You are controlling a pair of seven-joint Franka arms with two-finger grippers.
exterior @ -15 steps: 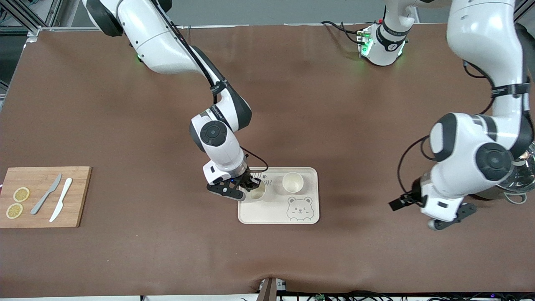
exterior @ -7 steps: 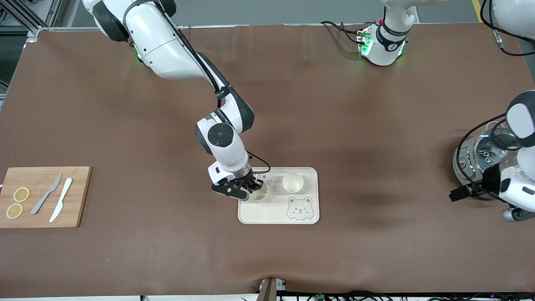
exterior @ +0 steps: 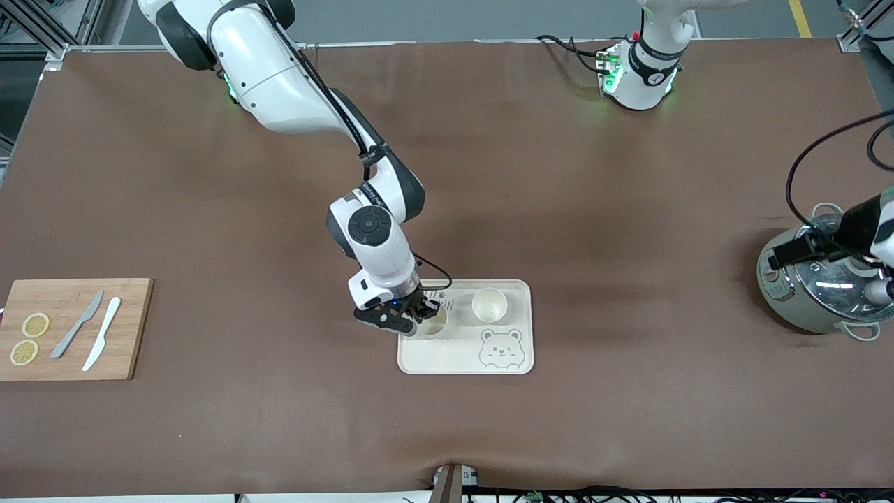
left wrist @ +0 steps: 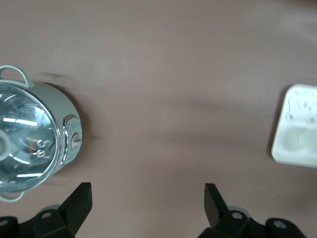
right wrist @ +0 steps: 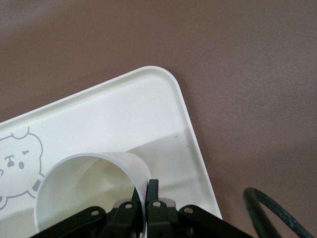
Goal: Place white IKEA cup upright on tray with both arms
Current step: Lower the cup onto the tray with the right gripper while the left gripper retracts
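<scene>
While upright on tray (exterior: 513, 293), cup (exterior: 433, 325) pinched in right hand (exterior: 418, 312)

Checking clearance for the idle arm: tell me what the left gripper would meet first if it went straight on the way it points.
Probably bare table: the left gripper, open, points down beside the pot.

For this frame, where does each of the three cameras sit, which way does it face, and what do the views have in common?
Front view: high across the table, facing the bases; shows the tray with two cups, the cutting board, the pot, most of the right arm, little of the left.
Left wrist view: looks down over the table between pot and tray; the left gripper is open.
Right wrist view: close over the tray; the right gripper pinches the rim of the held cup.
Shared: the tray, in all three views.
</scene>
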